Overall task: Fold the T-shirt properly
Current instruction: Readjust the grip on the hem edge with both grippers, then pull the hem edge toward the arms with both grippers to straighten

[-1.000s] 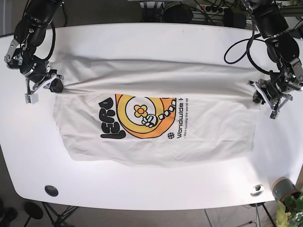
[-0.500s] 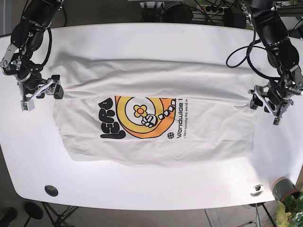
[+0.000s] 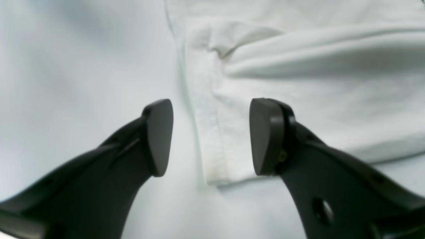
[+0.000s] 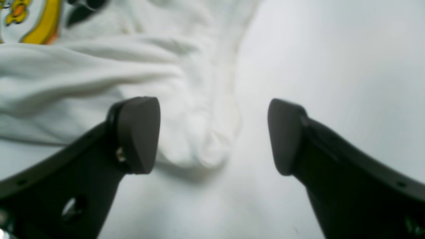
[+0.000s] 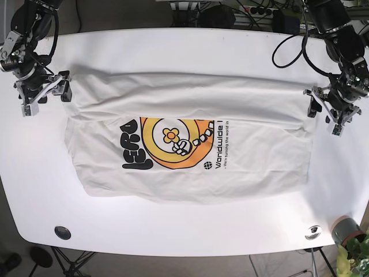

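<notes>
Left wrist: we are looking at the left gripper [image 3: 211, 136] with jaws part open, holding nothing. A hemmed corner of the T-shirt [image 3: 298, 83] is lying flat on the table [image 3: 83, 66] between the fingertips [image 3: 265, 136], one pad over cloth, the other over bare table. We cannot tell whether the pads are touching the cloth.

Right wrist: we are seeing the right gripper [image 4: 214, 136] wide open and empty. A bunched, rounded lump of shirt edge is sitting just inside the left pad; the other pad is hanging over bare table. A bit of the yellow print [image 4: 36, 26] is showing at top left.

Base: the T-shirt [image 5: 190, 138] is lying spread across the middle of the table [image 5: 190, 231], print up. Its far edge is looking doubled over as a long band running side to side, ending near both grippers. The left gripper [image 5: 330, 113] is sitting at the band's end on this view's right, the right gripper [image 5: 43, 94] at the end on this view's left.

Progress, as we are judging it: one lengthwise fold looks laid down and let go, so we are early. The near half is lying unfolded, and the crosswise folds are not yet done. The bunched end by the right gripper probably needs flattening.
</notes>
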